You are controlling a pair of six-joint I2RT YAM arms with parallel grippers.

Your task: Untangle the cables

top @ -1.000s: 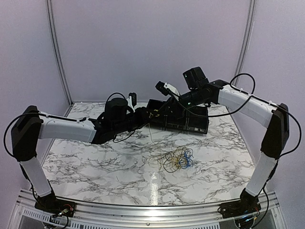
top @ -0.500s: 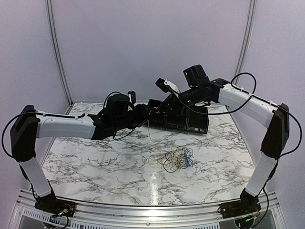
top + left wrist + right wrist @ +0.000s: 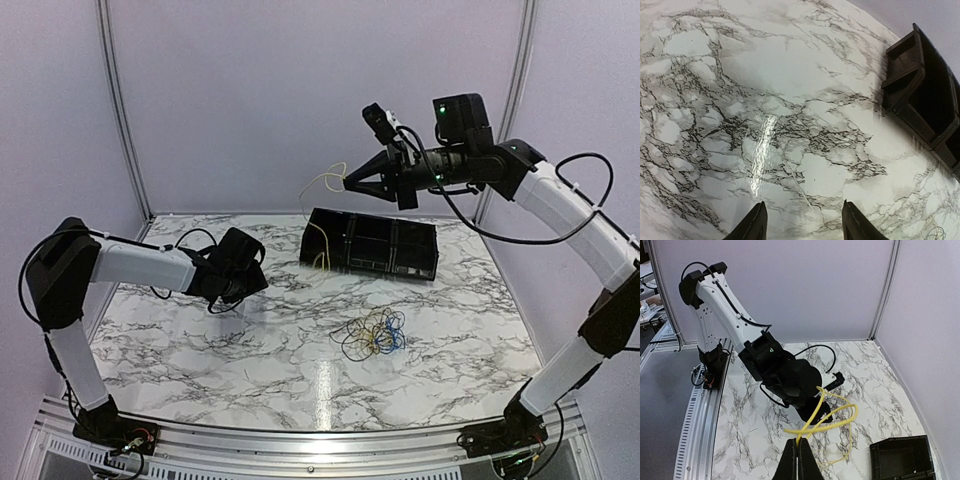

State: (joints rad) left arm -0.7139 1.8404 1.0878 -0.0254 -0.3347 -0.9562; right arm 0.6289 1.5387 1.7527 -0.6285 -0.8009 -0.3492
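Yellow thin wire [image 3: 807, 429] is pinched between the closed fingers of the right tool [image 3: 797, 442], which is raised high above the white, grey-veined marble bench [image 3: 200, 340]. A loop of the wire droops from the tips. In the top view one strand trails down toward the 9 o'clock end of the black compartmented plastic tray [image 3: 400, 250] — whether it touches the tray cannot be told.

A loose tangle of black, yellow and blue wires [image 3: 372, 335] lies flat on the bench at 6 o'clock from the tray, apart from it and from both arms.

The left tool [image 3: 804, 203] hangs low over bare marble, out at 9 o'clock from the tray — its two fingers are spread apart with nothing between them.
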